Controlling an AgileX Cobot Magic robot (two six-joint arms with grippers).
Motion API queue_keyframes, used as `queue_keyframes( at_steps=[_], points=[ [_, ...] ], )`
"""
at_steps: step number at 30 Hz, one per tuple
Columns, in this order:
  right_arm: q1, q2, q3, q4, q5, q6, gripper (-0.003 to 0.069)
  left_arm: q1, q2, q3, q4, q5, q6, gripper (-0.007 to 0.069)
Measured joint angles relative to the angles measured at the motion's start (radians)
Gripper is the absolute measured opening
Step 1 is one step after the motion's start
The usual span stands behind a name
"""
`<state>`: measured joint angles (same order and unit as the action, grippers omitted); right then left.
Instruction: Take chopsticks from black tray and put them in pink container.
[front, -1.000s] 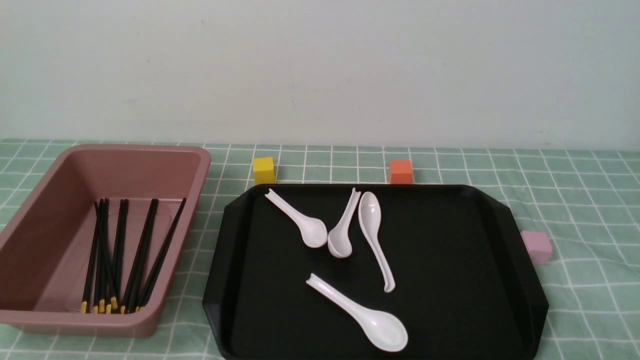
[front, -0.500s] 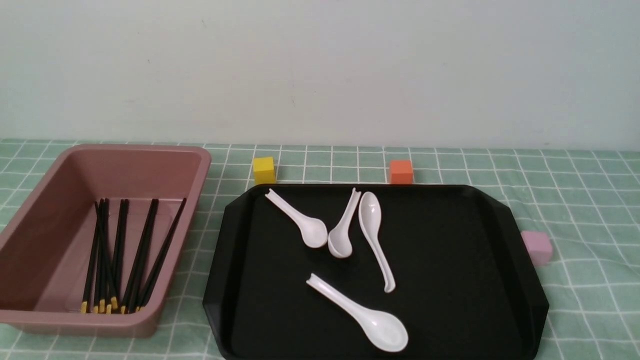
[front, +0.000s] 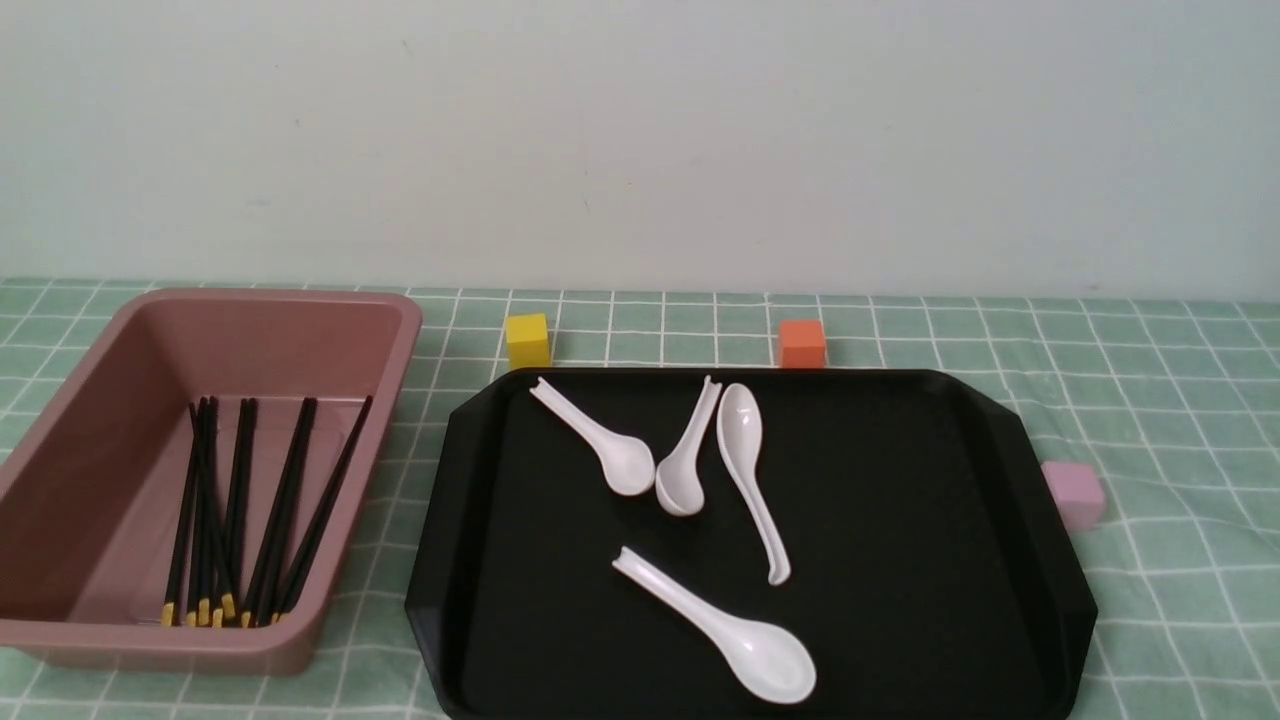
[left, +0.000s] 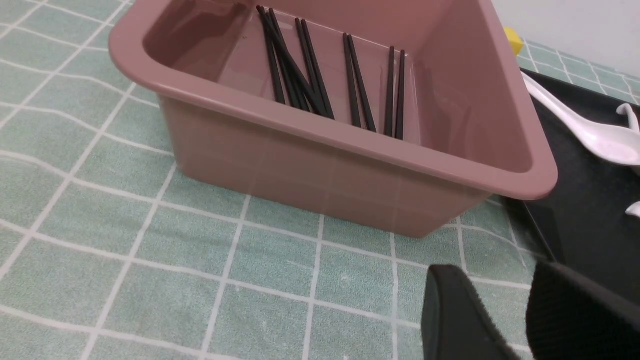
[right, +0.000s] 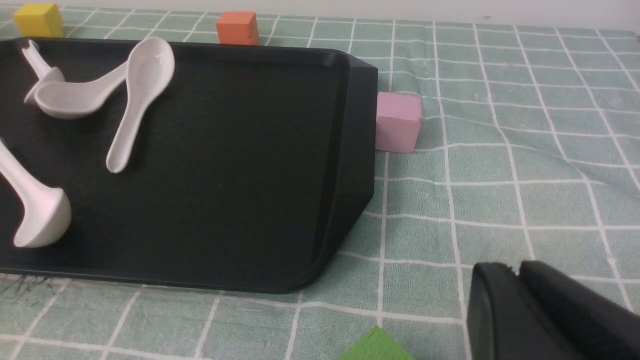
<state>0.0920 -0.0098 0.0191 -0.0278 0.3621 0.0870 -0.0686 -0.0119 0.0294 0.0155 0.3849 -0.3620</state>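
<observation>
Several black chopsticks (front: 240, 510) with yellow bands lie inside the pink container (front: 100, 400) at the left; the left wrist view shows the chopsticks (left: 310, 75) on the bin's floor behind its near wall (left: 325, 165). The black tray (front: 900, 520) holds only white spoons; no chopsticks show on it. Neither gripper appears in the front view. My left gripper (left: 495, 280) hovers over the cloth just outside the container's near corner, open, with nothing between its fingers. My right gripper (right: 512, 270) is shut and empty, over the cloth beside the tray's (right: 240, 175) right corner.
Several white spoons (front: 745, 470) lie on the tray's middle and back. A yellow cube (front: 527, 340) and an orange cube (front: 801, 343) stand behind the tray, a pale pink cube (front: 1072, 493) touches its right edge. A green block (right: 377, 347) lies near my right gripper.
</observation>
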Motion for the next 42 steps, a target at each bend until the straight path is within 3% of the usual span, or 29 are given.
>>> queue_keyframes(
  at_steps=[42],
  points=[
    [0.000,0.000,0.000,0.000,0.001,0.002,0.0118,0.000,0.000,0.000,0.000,0.000,0.000,0.0238]
  ],
)
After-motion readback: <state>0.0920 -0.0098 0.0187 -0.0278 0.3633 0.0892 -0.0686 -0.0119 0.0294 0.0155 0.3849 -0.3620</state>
